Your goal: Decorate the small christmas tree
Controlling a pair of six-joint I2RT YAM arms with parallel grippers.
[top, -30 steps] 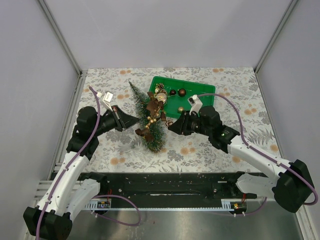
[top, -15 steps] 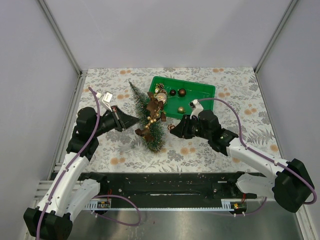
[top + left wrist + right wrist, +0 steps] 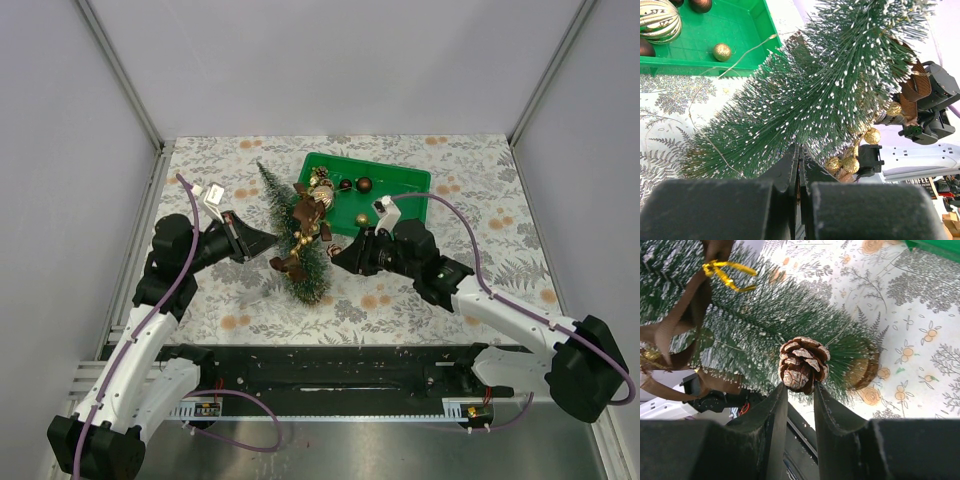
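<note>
Two grippers have the small christmas tree (image 3: 277, 203) between them. It sits on the flowered table (image 3: 480, 200) just left of the green tray (image 3: 412, 178), slanted, with its tip toward the far wall and its wooden disc base (image 3: 864, 371) toward the arms. I cannot tell whether it lies flat or is propped off the cloth.

The left gripper (image 3: 271, 243) is pushed into the tree's side. From its wrist the jaws look nearly closed, pinching into frosted bristles. I take that as a hold on the tree, though the exact contact is buried. The right gripper (image 3: 337, 252) is clamped on a pine cone (image 3: 802, 364), held close against the lower branches near the base.

A brown ribbon (image 3: 670, 335) and a string of gold beads (image 3: 872, 136) already hang loosely across the tree. A dark bauble (image 3: 365, 184) is in the tray.

My worry is the cone. I see no hook or wire on it, so if the jaws part before it is wedged deep, it will likely tumble out. Pushing harder has its own cost, since soft bristles give a poor hold and the tree could slip from the left pinch or roll. The right fingers could also snag the ribbon or beads and drag them off.
</note>
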